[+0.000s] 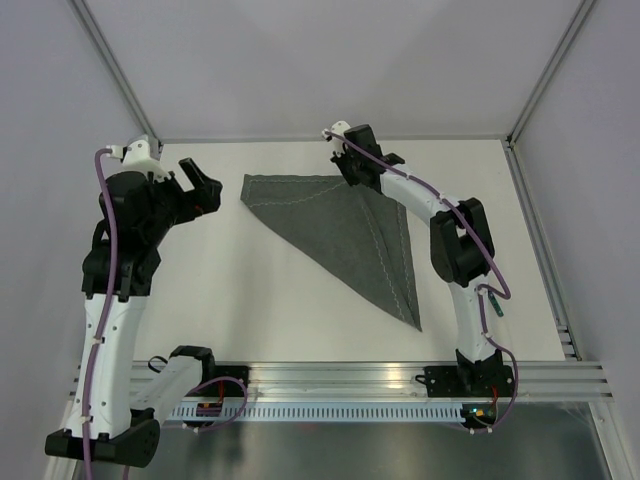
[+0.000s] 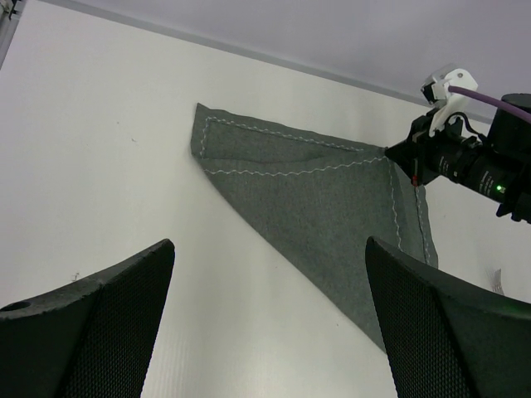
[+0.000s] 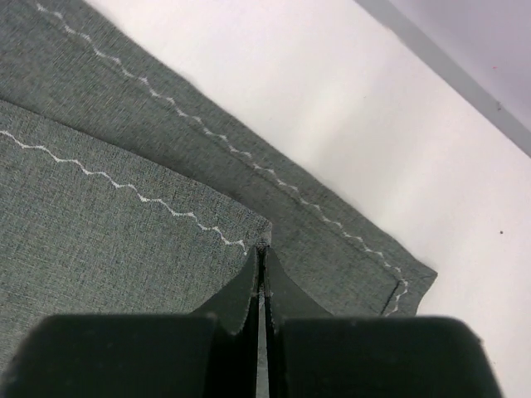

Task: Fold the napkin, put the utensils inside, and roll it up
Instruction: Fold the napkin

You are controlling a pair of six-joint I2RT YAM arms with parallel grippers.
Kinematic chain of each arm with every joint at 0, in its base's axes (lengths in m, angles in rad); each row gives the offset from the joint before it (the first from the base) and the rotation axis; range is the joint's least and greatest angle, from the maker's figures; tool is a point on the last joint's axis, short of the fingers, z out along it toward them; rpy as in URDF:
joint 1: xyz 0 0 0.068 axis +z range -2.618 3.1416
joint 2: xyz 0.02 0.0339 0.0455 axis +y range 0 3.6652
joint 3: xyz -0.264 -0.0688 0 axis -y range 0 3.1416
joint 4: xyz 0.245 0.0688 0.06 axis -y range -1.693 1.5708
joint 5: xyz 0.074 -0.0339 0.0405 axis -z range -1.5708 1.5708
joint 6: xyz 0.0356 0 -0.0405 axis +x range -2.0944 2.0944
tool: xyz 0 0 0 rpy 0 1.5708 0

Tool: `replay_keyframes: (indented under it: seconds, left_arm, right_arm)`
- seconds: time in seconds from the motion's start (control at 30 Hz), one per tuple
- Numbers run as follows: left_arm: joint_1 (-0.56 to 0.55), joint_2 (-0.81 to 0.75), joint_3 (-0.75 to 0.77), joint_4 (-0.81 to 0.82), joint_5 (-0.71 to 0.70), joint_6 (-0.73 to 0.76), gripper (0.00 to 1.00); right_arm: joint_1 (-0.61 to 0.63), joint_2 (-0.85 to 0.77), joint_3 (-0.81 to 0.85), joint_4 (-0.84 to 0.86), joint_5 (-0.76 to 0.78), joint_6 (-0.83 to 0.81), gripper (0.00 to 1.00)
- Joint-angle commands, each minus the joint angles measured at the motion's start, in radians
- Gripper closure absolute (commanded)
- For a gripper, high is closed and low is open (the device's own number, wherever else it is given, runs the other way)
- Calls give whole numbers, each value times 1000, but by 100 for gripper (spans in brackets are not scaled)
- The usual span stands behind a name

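The dark grey napkin lies on the white table folded into a triangle, with one point towards the near right. My right gripper is at its far right corner, shut on the corner of the upper layer; the lower layer's corner sticks out beyond it. The left wrist view shows the napkin with the right gripper at that corner. My left gripper is open and empty, raised left of the napkin. A small teal bit, perhaps the fork's handle, shows beside the right arm, mostly hidden.
The table's back edge and frame posts run just behind the napkin. A metal rail holds the arm bases along the near edge. The right arm stretches along the napkin's right side.
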Motion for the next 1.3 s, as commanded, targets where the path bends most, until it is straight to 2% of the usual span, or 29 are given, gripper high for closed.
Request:
replay_keyframes:
  seconds: [0.0,0.53,1.27]
  left_arm:
    - [5,2,-10,42,31,10,0]
    - [5,23,-17,56,42,9,0]
    - [5,41,-40,85,65,-1,0]
  right_arm:
    - [-24,20,59,14,53,0,100]
    - [-124,45,86,21,60,46,99]
    - [-194,13,23,25,85,89,99]
